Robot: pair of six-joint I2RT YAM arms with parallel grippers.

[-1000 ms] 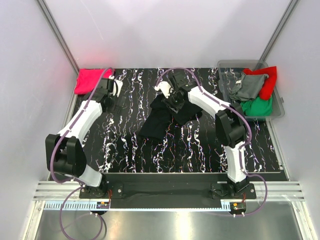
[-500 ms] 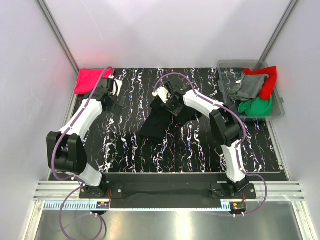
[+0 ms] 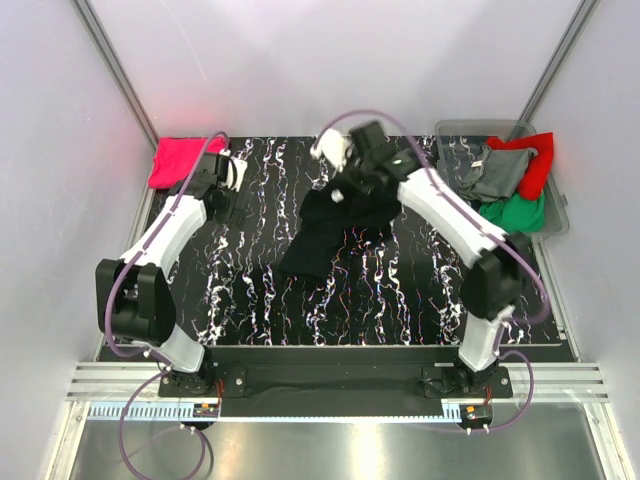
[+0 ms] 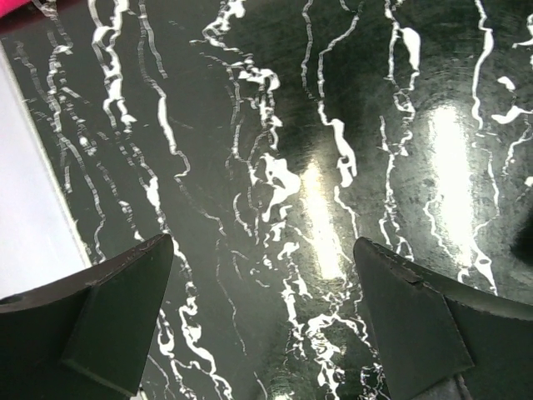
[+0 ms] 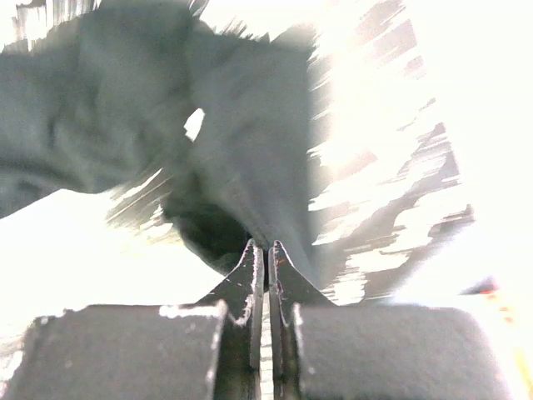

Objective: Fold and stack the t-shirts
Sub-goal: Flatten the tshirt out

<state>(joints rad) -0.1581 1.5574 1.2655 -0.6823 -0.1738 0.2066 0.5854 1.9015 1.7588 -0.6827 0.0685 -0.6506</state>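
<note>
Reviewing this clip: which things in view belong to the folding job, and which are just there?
Job: black t-shirt, pinched by the shut right end effector; pink-red t-shirt at the far left corner; grey t-shirt, red t-shirt and green t-shirt in the clear bin.
Just there: clear bin; marbled table, under the open left end effector.

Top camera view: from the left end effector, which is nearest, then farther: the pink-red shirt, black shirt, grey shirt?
1. Pink-red shirt, far-left corner, beside the left end effector.
2. Black shirt, table middle.
3. Grey shirt, in the right-hand bin.
</note>
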